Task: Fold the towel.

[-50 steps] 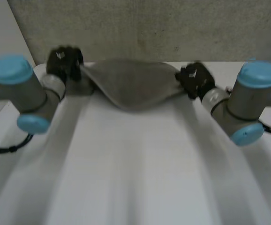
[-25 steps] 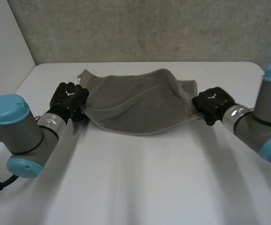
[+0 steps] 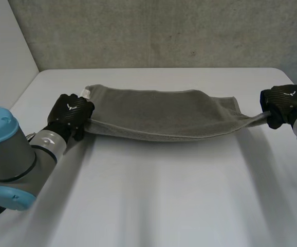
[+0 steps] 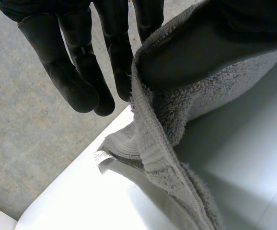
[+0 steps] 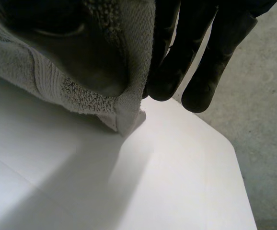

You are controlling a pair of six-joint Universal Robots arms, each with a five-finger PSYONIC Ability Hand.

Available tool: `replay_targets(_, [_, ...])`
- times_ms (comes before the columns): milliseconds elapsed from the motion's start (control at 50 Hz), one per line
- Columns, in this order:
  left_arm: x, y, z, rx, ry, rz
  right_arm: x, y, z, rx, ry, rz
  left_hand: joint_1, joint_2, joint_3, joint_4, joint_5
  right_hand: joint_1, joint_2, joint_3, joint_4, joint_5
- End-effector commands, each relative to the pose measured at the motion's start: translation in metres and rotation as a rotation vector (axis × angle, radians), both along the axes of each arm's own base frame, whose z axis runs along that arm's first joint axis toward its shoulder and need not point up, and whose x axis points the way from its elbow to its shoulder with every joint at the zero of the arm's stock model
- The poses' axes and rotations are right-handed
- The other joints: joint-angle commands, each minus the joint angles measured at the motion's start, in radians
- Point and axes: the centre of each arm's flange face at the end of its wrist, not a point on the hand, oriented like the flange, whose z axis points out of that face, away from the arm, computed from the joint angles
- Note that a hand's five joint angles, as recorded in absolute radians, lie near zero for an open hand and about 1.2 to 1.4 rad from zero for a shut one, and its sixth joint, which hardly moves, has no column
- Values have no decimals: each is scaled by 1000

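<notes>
No text can be read; the small white label (image 4: 100,156) on the towel (image 4: 177,110) shows only faint marks.

Against one second ago, we note the left hand (image 3: 72,112) and right hand (image 3: 286,103) much farther apart. The right one is now near the right edge of the table (image 3: 153,195), the left one nearer the camera. The towel (image 3: 161,119) between them, a sagging pouch before, now stretches into a long, low band. The left arm sits lower and the right one farther out.
</notes>
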Motion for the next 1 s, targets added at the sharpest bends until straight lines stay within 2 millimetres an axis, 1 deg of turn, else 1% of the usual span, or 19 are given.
replay_targets(20, [3, 3, 7, -28, -22, 4, -5, 2, 20, -105, -4, -20, -216, -239, -209, -180, -356, 63, 87, 62, 58, 56])
replay_targets(80, [3, 2, 1, -14, -27, 4, -9, -1, 20, -157, 27, -35, -216, -239, -209, -180, -356, 63, 87, 62, 58, 56])
replay_targets(160, [2, 2, -15, 32, -40, 2, -12, -1, 17, -210, 72, -50, -227, -250, -220, -191, -367, 63, 87, 62, 58, 56])
replay_targets(180, [2, 2, -18, 43, -44, 2, -12, 0, 12, -206, 83, -50, -361, -384, -354, -325, -501, 63, 87, 62, 58, 56])
replay_targets(200, [2, 2, -18, 44, -44, 2, -11, 2, 9, -196, 93, -44, -363, -385, -355, -326, -502, 63, 87, 62, 58, 56])
replay_targets(240, [2, 2, -25, 61, -49, 1, -11, 2, 5, -185, 100, -43, -672, -695, -665, -636, -812, 63, 87, 62, 58, 56])
replay_targets(260, [2, 2, -25, 61, -49, 1, -11, 1, 1, -171, 104, -45, -674, -696, -666, -637, -813, 63, 87, 62, 58, 56])
replay_targets(280, [2, 2, -26, 67, -51, 1, -11, 1, 1, -171, 104, -45, -770, -792, -762, -733, -909, 63, 87, 62, 58, 56])
replay_targets(300, [2, 2, -26, 67, -51, 1, -11, 0, -4, -158, 105, -44, -771, -793, -763, -734, -910, 63, 87, 62, 58, 56])
replay_targets(320, [3, 3, -28, 72, -54, 1, -11, -1, -8, -149, 106, -42, -832, -854, -824, -795, -971, 63, 87, 62, 58, 56])
replay_targets(340, [3, 4, -29, 77, -55, 1, -11, -1, -8, -149, 106, -42, -896, -919, -889, -860, -1036, 63, 87, 62, 58, 56])
replay_targets(380, [4, 4, -30, 81, -56, 2, -12, -1, -9, -144, 108, -43, -929, -951, -921, -892, -1068, 63, 87, 62, 58, 56])
replay_targets(680, [9, 17, -31, 135, -73, 6, -16, -5, -11, -148, 123, -57, -909, -931, -901, -872, -1048, 63, 87, 62, 58, 56])
replay_targets(800, [12, 28, -37, 167, -107, 0, -19, -6, -13, -143, 135, -65, -876, -899, -869, -840, -1016, 63, 87, 62, 58, 56])
replay_targets(840, [16, 33, -44, 177, -148, 1, -21, -7, -13, -143, 135, -71, -873, -896, -866, -837, -1013, 63, 87, 62, 58, 56])
replay_targets(920, [25, 32, -48, 171, -196, 18, -23, -8, -13, -142, 135, -77, -850, -872, -842, -813, -989, 63, 87, 62, 58, 56])
replay_targets(960, [33, 29, -50, 164, -238, 32, -23, -8, -13, -139, 136, -76, -760, -782, -752, -723, -899, 63, 87, 62, 58, 56])
replay_targets(980, [33, 29, -50, 164, -238, 32, -23, -8, -13, -139, 136, -76, -759, -781, -751, -722, -898, 63, 87, 62, 58, 56])
replay_targets(1000, [35, 28, -51, 162, -250, 38, -23, -7, -14, -135, 136, -75, -683, -706, -676, -647, -823, 63, 87, 62, 58, 56])
